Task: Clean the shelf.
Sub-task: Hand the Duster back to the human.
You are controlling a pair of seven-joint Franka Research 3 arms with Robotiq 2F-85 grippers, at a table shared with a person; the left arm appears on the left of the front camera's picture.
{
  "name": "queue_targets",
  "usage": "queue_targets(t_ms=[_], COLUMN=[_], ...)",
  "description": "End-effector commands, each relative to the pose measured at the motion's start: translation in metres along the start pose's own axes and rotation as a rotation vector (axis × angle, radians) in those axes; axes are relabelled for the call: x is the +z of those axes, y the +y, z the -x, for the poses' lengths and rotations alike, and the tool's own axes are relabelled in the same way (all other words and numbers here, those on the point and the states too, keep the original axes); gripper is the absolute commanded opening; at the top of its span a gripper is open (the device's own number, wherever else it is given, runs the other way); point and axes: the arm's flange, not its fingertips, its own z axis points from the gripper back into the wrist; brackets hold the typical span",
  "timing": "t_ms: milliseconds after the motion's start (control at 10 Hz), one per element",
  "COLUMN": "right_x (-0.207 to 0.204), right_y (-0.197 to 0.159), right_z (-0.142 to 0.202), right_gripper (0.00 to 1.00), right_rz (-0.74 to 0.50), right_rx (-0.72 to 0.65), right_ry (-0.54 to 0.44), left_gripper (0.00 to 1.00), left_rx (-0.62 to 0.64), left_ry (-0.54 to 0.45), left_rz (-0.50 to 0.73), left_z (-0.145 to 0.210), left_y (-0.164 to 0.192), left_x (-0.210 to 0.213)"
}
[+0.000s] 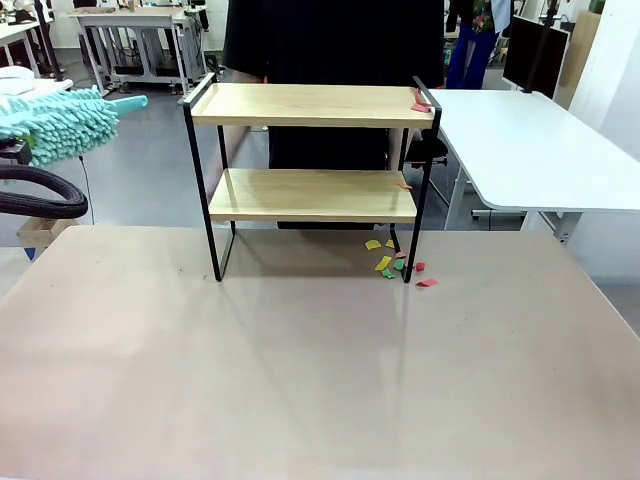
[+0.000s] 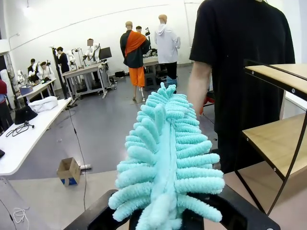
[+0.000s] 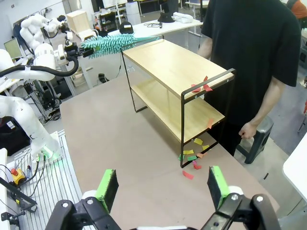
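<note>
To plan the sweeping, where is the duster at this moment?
The teal duster is held in the left pincer, in the air at the front view's left edge, beside the shelf's top board.

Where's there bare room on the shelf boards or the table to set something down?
Both boards of the shelf are bare except their right ends; the table in front is bare too. Paper scraps crowd the shelf's right foot.

The desk (image 1: 300, 370) carries the shelf (image 1: 312, 175) near its far edge, four black legs planted on the brownish top. Coloured scraps (image 1: 395, 264), yellow, green, red, lie scattered on the desk around the shelf's right legs. A few red scraps (image 1: 421, 102) sit at the top board's right end.
</note>
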Motion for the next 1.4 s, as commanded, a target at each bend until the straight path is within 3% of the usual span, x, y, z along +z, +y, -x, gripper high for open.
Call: queue_targets(t_ms=[0,1100,1200,1300], right_x=[0.0009,0.0009,0.0009,0.0009], right_y=[0.0003,0.0003,0.0003,0.0003], right_z=[-0.0005,-0.0005,-0.0005,-0.0005], right_gripper=[1.00,1.00,1.00,1.00], right_rz=[-0.004,-0.004,-0.004,-0.004], right_rx=[0.015,0.015,0.015,0.015], right_ry=[-0.004,-0.004,-0.004,-0.004], left_gripper=[0.18,0.18,0.73,0.74], left_rx=[-0.013,-0.013,0.000,0.015], left_ry=[-0.006,-0.006,0.001,0.022], left_rz=[-0.002,-0.002,0.001,0.019], left_z=[-0.0002,-0.0002,0.0001,-0.0020], left_y=[0.0015,0.0015,-0.0004,0.0008], left_x=[-0.0001,-0.0001,0.0000,0.0010])
